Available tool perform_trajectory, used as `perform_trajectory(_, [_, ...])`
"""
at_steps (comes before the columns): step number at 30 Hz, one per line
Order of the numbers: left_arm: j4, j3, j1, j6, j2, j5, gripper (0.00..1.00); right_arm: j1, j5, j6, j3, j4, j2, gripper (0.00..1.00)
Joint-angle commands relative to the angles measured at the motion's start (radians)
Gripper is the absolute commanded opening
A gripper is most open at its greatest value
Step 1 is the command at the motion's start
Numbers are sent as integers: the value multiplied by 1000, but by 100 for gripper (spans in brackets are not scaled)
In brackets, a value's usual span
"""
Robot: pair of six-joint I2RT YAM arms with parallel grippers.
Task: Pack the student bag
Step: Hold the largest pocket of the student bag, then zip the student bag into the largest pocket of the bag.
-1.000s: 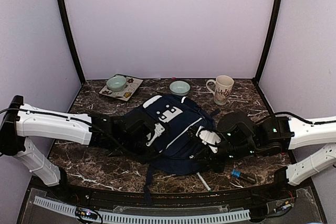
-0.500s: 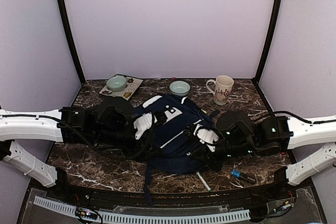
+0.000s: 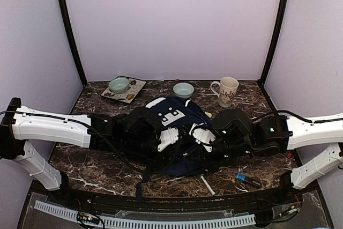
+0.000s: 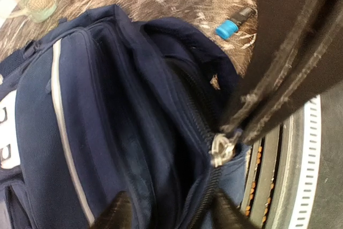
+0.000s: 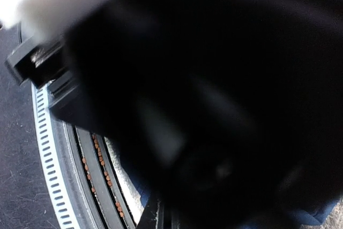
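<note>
Now that my spread left gripper (image 3: 172, 135) has joined the right gripper (image 3: 195, 131), its grip hidden, the student bag (image 3: 185, 108) looks open for packing.

Top view evenly lit, sharp; left wrist slightly soft; right wrist dark, heavily blurred.

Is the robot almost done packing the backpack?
Not nearly. Done: the student bag has its zipper pulled partly open. In hand: the left hand and right hand are both on the bag. Left: a blue-capped marker and a white pen lie outside on the table, and nothing shows inside yet.
</note>
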Motion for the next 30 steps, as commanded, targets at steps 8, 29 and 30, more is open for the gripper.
perform_trajectory(8, [138,-84,-9,-14,-77,-35,0,11,13,6,55,104,-31,0])
perform_trajectory(29, [42,-272,-9,-132,-384,-162,0,-116,-43,19,-46,102,-76,0])
perform_trajectory(30, [35,-271,-9,-139,-389,-157,0,-116,-51,24,-41,105,-66,0])
